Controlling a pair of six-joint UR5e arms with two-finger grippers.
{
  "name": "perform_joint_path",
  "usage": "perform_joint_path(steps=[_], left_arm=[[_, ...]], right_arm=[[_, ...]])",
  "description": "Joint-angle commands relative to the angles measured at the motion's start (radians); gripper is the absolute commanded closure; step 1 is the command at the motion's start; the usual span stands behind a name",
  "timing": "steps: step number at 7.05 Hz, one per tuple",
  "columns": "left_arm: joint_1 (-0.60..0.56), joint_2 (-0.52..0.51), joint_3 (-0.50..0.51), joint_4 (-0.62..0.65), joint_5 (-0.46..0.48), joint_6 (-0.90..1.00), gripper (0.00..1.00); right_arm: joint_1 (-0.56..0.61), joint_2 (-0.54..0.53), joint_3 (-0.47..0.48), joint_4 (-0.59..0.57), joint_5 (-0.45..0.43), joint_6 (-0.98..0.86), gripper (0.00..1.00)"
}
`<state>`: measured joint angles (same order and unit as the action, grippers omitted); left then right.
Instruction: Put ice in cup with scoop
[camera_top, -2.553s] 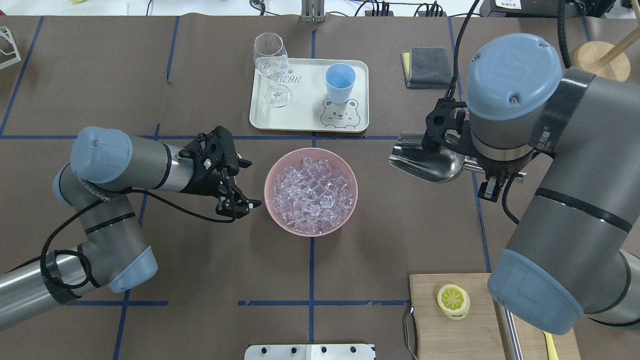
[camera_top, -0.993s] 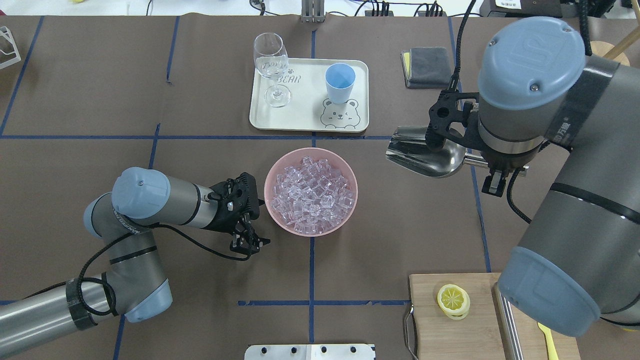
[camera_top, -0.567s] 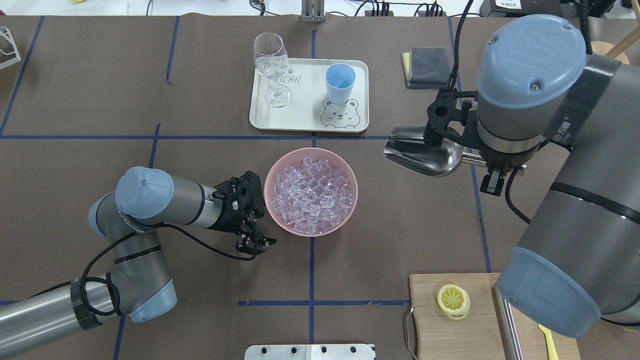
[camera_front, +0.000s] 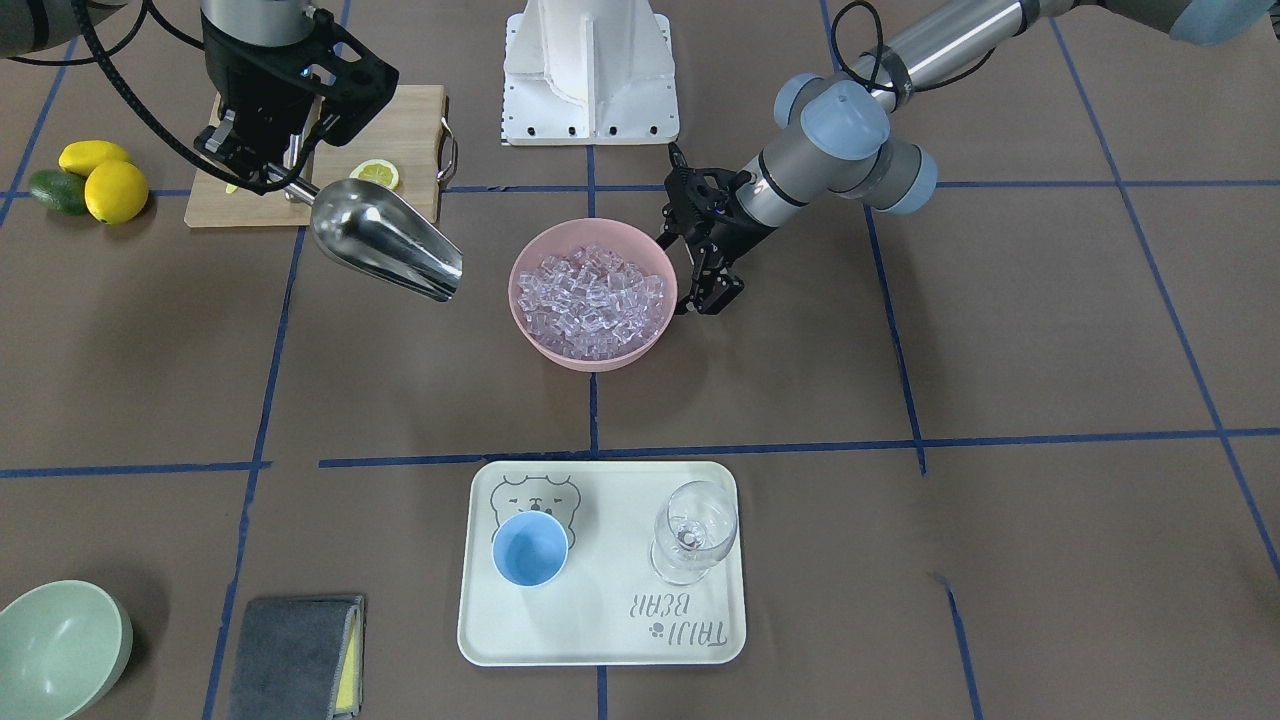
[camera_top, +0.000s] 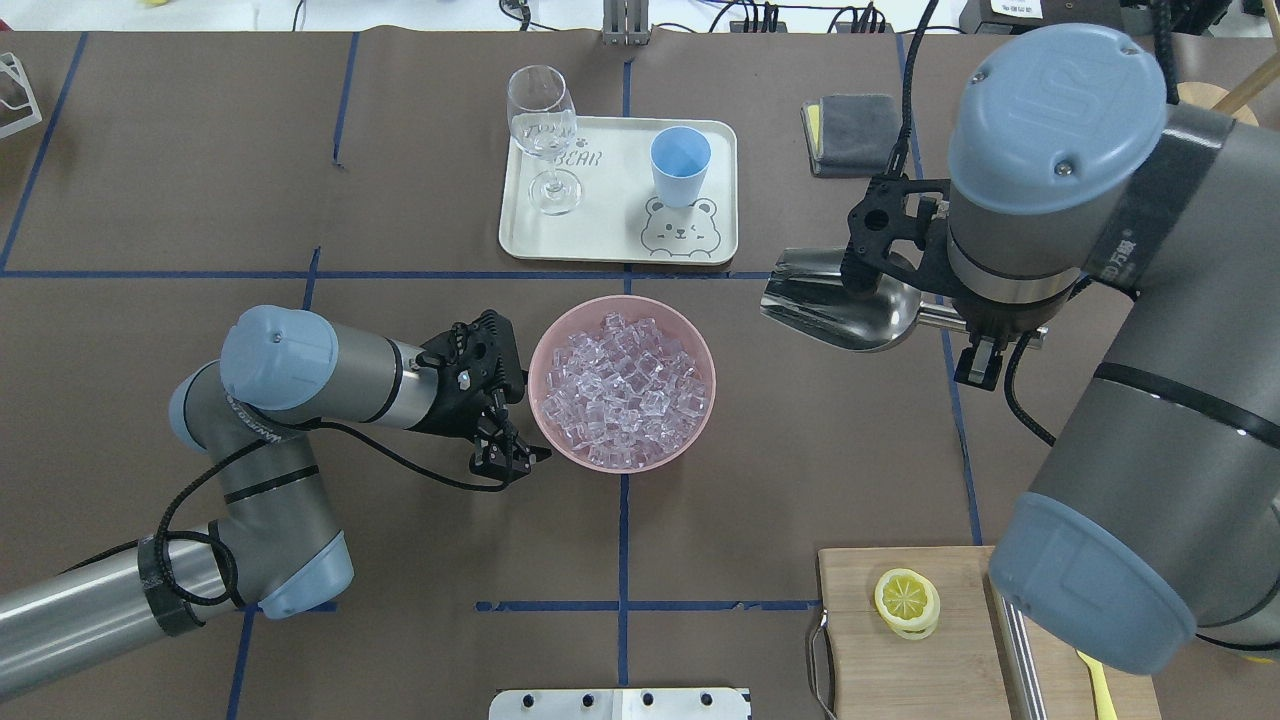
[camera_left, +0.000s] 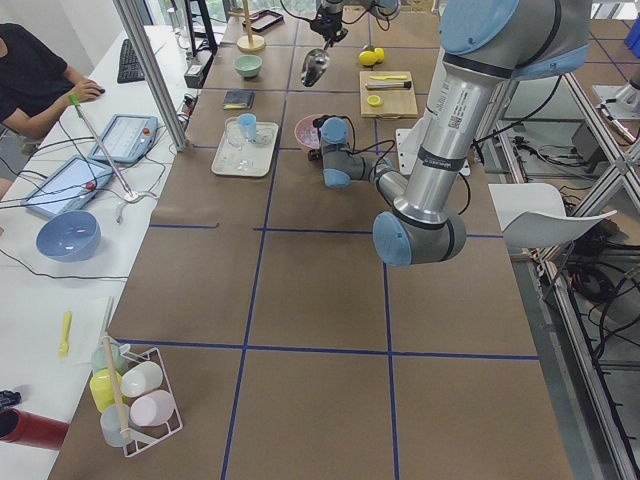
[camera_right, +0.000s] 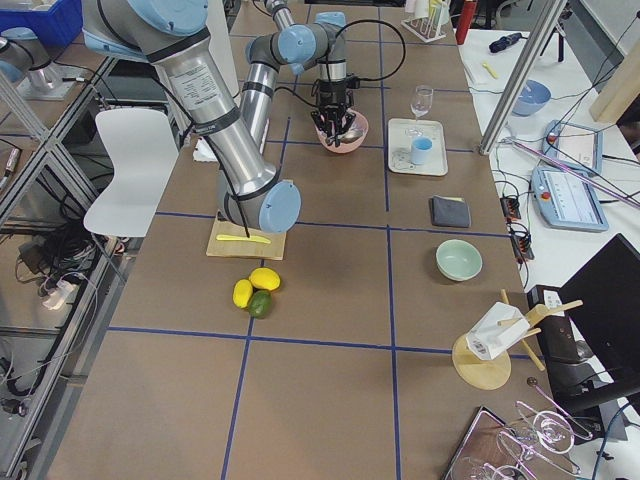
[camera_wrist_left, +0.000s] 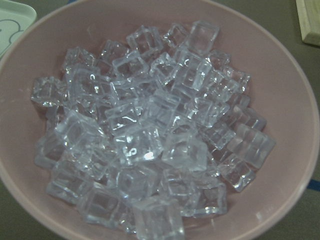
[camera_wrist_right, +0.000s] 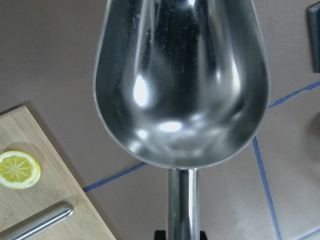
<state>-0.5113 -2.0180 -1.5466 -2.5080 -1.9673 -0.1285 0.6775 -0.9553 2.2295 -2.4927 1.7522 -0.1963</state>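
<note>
The ice (camera_top: 625, 390) fills a pink bowl (camera_top: 622, 300) at the table's middle, and the ice (camera_wrist_left: 150, 135) also fills the left wrist view. The light-blue cup (camera_top: 680, 165) stands upright on a cream tray (camera_top: 610, 235) behind the bowl. My right gripper (camera_top: 975, 340) is shut on the handle of the steel scoop (camera_top: 835, 310). It holds the scoop above the table to the right of the bowl. The scoop's trough (camera_wrist_right: 180, 80) is empty. My left gripper (camera_top: 520, 410) is open, close against the bowl's left rim.
A clear wine glass (camera_top: 543, 125) stands on the tray left of the cup. A folded grey cloth (camera_top: 855, 130) lies right of the tray. A cutting board with a lemon slice (camera_top: 905, 600) is at the near right. A pale green bowl (camera_front: 60, 645) stands right of the cloth.
My left arm has swung in from the left and brought its gripper up to the bowl's left rim. My right arm has kept the scoop nearly in place.
</note>
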Motion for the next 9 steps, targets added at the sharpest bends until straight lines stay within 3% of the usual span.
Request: perform_joint_path(steps=[1, 4, 5, 7, 9], left_arm=[[-0.024, -0.001, 0.000, -0.005, -0.056, 0.004, 0.00], [-0.021, -0.004, 0.005, -0.017, -0.056, 0.003, 0.00], [-0.021, -0.004, 0.005, -0.031, -0.056, 0.001, 0.00], [-0.019, -0.002, 0.006, -0.037, -0.056, 0.001, 0.00], [-0.018, -0.004, 0.006, -0.038, -0.056, 0.000, 0.00]], right_arm=[[-0.004, 0.007, -0.008, 0.000, -0.002, 0.000, 1.00], [-0.022, 0.027, -0.034, -0.005, -0.016, -0.084, 1.00], [-0.032, 0.039, -0.048, -0.005, -0.061, -0.148, 1.00], [-0.105, 0.084, -0.077, -0.009, -0.297, -0.222, 1.00], [-0.125, 0.117, -0.125, -0.009, -0.391, -0.334, 1.00]])
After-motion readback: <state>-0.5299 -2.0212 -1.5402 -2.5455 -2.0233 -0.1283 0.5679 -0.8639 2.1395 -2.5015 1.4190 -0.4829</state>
